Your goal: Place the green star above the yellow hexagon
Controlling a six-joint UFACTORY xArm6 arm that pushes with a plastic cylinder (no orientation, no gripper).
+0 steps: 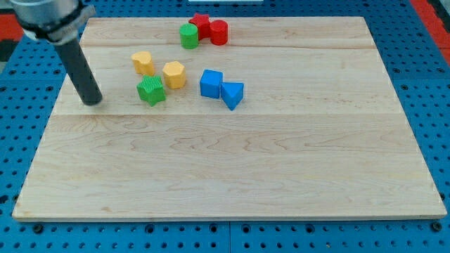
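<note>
The green star (151,91) lies on the wooden board (232,169) at the upper left of the middle. The yellow hexagon (174,74) sits just to its upper right, almost touching it. A second yellow block (143,62) lies up and left of the star. My tip (92,100) rests on the board to the left of the green star, with a gap between them. The rod rises up and to the view's left.
A blue cube (211,83) and a blue triangle (232,94) sit right of the yellow hexagon. At the view's top, a green cylinder (188,35), a red star (202,23) and a red cylinder (219,31) cluster together.
</note>
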